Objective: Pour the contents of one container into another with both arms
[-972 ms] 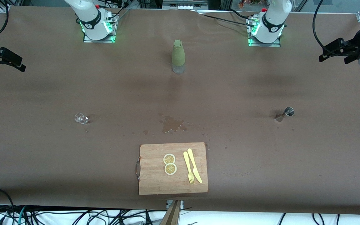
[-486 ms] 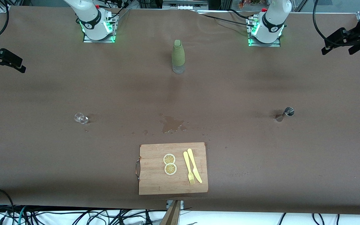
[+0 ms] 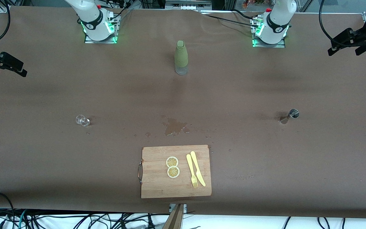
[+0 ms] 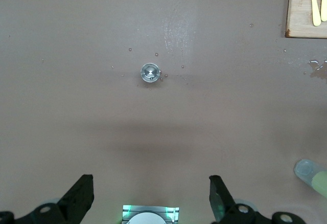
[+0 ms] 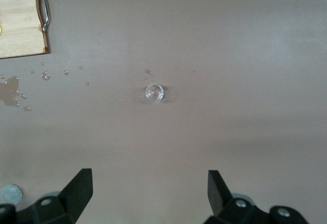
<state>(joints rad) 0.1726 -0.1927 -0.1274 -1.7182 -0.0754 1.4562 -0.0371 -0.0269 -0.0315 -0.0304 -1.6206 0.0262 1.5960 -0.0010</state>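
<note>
Brown worktop (image 3: 265,178): small glass (image 3: 82,120) toward right arm's end, steel jigger (image 3: 292,114) toward left arm's. Puddle (image 3: 174,126) between them. Left end effector (image 4: 152,198) and right end effector (image 5: 148,193) wide, high over worktop ends. Grips should be centered, upright.

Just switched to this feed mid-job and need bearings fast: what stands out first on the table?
A wet spill marks the table's middle, just farther from the front camera than the cutting board with lemon slices and yellow cutlery. The green bottle stands between the bases. Both grippers, left and right, hang open high at the table's ends.
</note>
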